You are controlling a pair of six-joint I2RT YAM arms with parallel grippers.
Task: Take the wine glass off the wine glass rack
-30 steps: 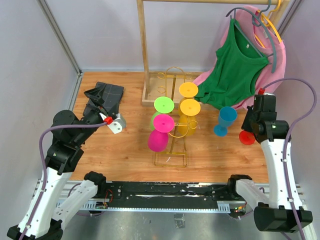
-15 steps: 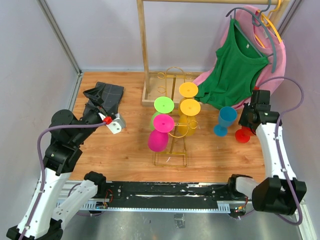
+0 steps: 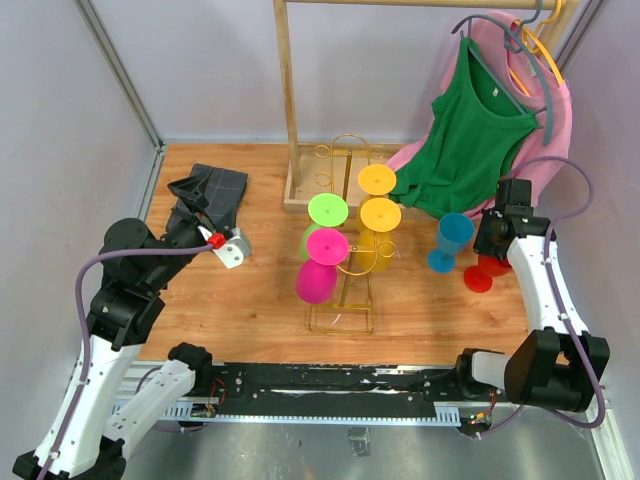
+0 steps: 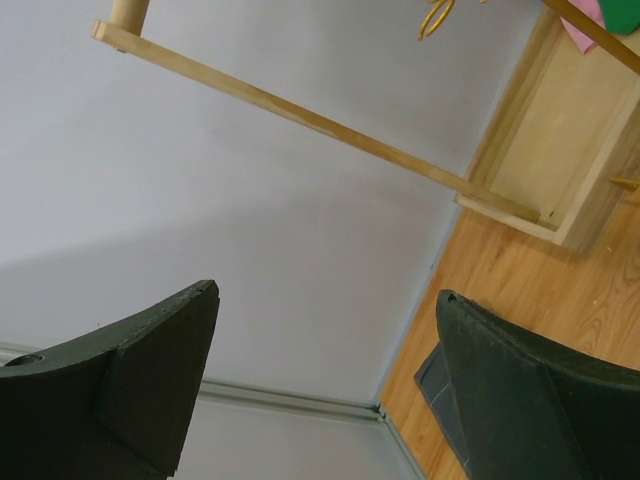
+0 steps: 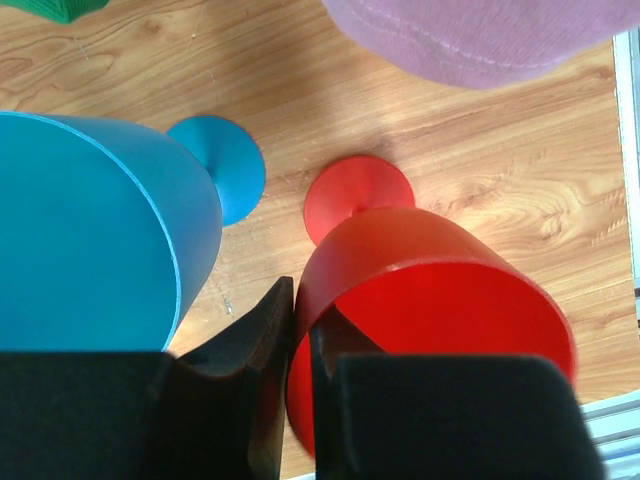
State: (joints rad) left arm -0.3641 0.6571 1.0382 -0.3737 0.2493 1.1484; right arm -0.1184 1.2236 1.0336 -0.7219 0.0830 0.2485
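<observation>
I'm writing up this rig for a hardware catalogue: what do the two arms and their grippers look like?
The left arm and right arm have white links, black joints and a looping lavender-grey cable. The left gripper has dark wedge-shaped fingers and a red dot at its wrist. The right gripper is black.

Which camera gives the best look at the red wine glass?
Right wrist: the red wine glass fills part of the frame, bowl and foot both clear. Top external shows it small and partly hidden. Left wrist misses it.

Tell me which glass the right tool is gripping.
The red glass, standing on the table beside the blue glass; its rim is pinched by the right tool.
</observation>
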